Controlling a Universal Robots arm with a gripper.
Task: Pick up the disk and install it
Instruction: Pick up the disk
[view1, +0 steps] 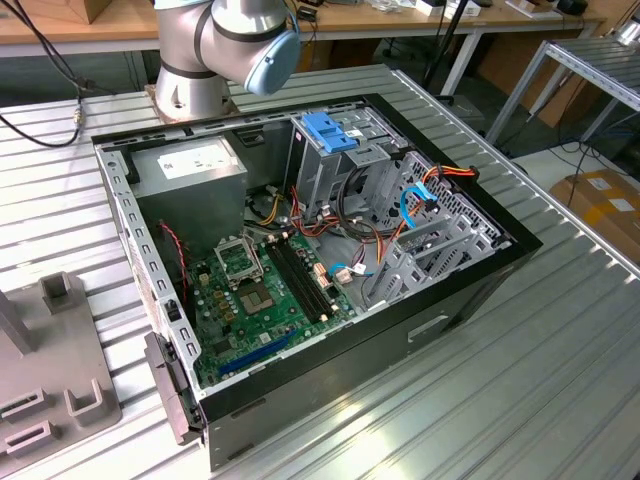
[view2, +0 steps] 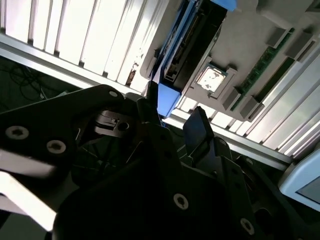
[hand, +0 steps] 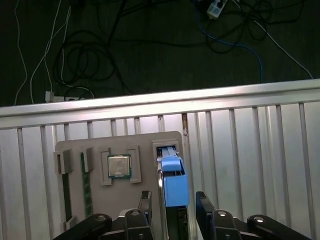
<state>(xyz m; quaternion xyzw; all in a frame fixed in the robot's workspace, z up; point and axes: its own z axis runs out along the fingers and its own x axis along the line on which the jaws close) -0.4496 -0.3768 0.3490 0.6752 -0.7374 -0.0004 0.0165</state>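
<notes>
first wrist view — disk (hand: 172, 181), flanked by spread gripper (hand: 173, 196)

A ribbed metal table (view1: 520, 380) fronts a wooden bench (view1: 120, 32) and, seemingly, cardboard boxes (view1: 600, 205).

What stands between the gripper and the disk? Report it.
Nothing visible. In the first wrist view the open gripper straddles the disk, upright in its grey holder, a gap on each side.
</notes>
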